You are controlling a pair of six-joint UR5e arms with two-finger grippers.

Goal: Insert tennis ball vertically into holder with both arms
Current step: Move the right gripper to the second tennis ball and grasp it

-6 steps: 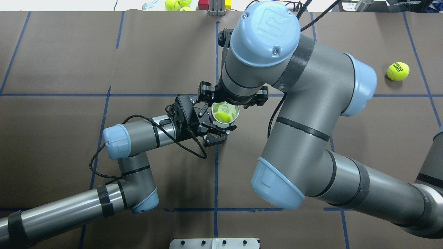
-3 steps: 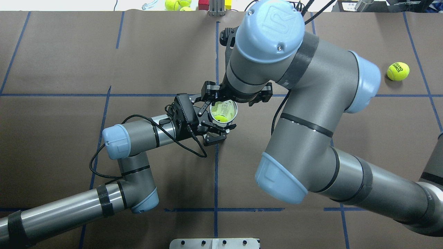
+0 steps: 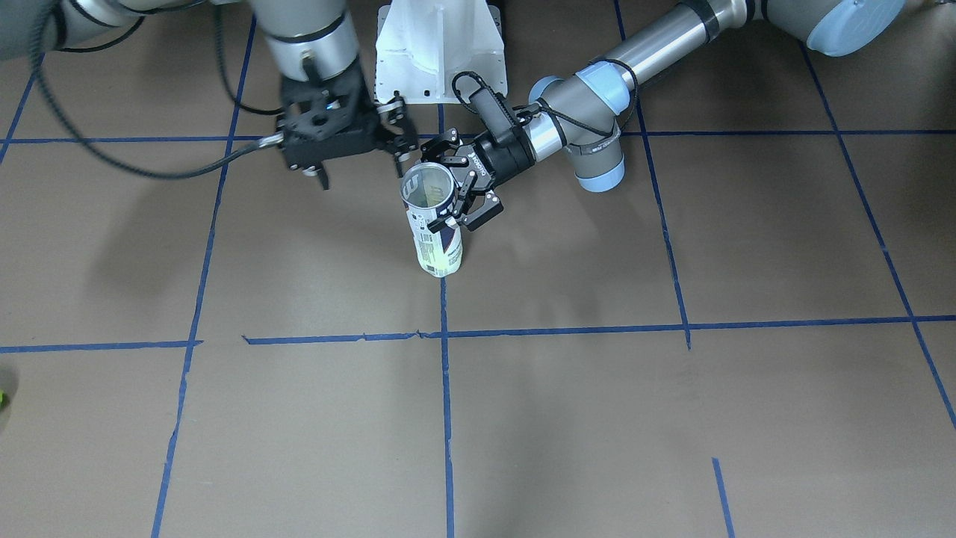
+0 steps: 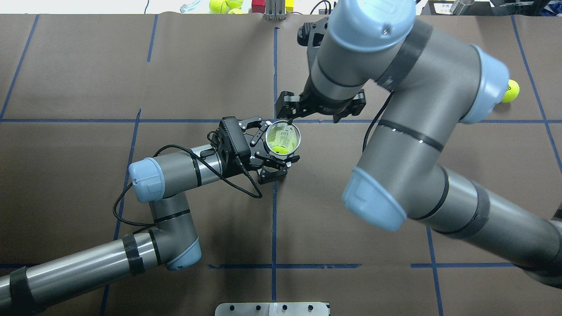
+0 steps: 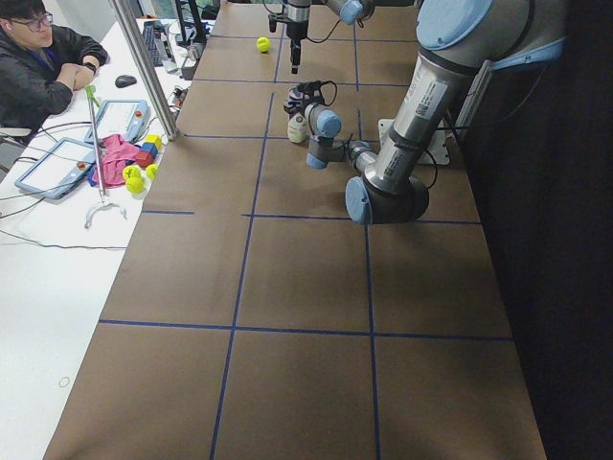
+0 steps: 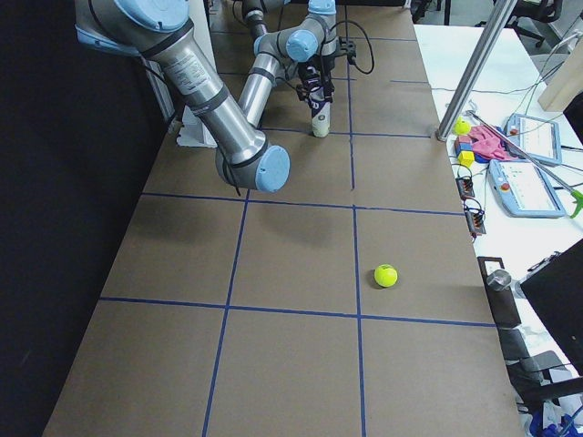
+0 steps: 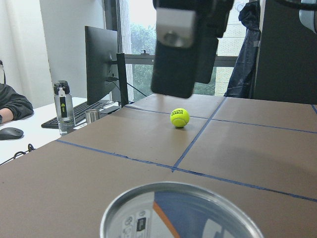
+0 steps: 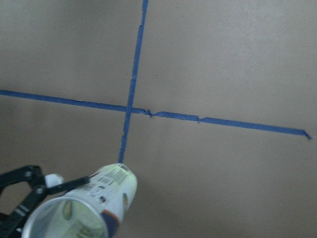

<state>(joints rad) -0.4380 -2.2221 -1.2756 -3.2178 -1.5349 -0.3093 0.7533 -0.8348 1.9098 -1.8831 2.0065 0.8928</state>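
The left hand (image 4: 274,151) is clamped on the holder (image 4: 283,139), its fingers (image 4: 268,170) wrapped around the upper part of the tube from the side. The holder stands upright on the tabletop (image 4: 88,79), base down and open mouth up. Its navy-and-white label shows in the front-facing view, below the left hand's fingers.

A tennis ball (image 4: 279,149) lies inside the holder, visible through the open mouth in the overhead view. It sits low in the tube, below the level of the left hand's grip.

The right hand (image 4: 320,107) hangs above the tabletop, just beyond the holder's rim and on the far side of it from the left hand. It is not in contact with the holder. Its fingers stand apart and carry nothing. In the front-facing view the right hand (image 3: 355,149) is beside the holder's mouth (image 3: 427,187), clear of it.

A second tennis ball (image 6: 385,275) lies loose on the tabletop, well apart from both hands, out past the right arm's (image 4: 395,131) elbow. In the overhead view it is partly hidden behind that arm.

The left arm (image 4: 167,175) reaches in low and nearly level with the tabletop. The left wrist view shows the holder's rim (image 7: 181,210) directly below the camera.
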